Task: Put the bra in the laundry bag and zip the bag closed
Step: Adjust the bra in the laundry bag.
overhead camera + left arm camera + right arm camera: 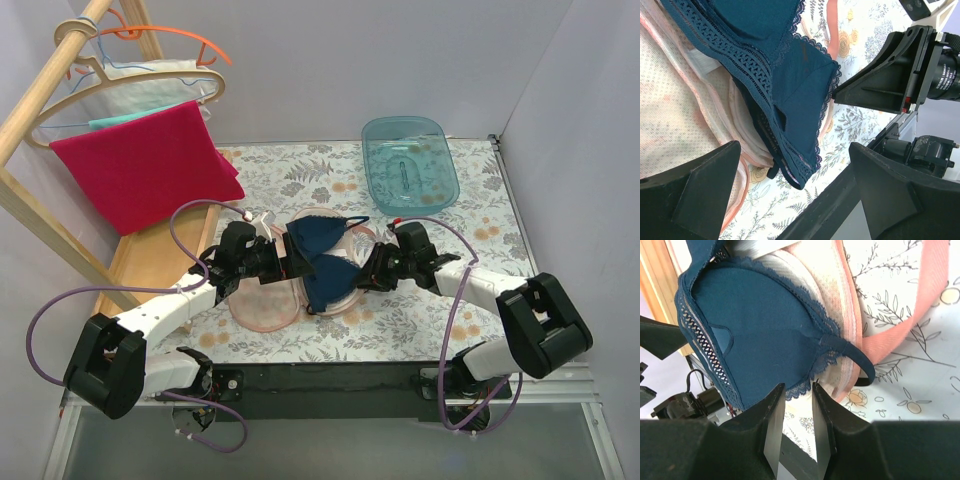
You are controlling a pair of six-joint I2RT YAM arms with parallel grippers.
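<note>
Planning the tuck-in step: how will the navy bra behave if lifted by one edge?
Probably floppy: the bra is thin, lace-edged fabric draped over the laundry bag. Likely light for its size. Its thin strap may dangle and snag.

The bra (765,335) is rendered in matt navy lace-edged cloth, the laundry bag (675,115) in mesh fabric, the tub (440,165) at 1 o'clock in glossy translucent plastic.

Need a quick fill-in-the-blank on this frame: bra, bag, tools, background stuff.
1. The dark ___ bra lies on the laundry bag.
2. The left tool is wide ___.
3. The hanging towel is ___.
4. The teal tub stands at the far ___.
Missing: blue; open; red; right
</note>
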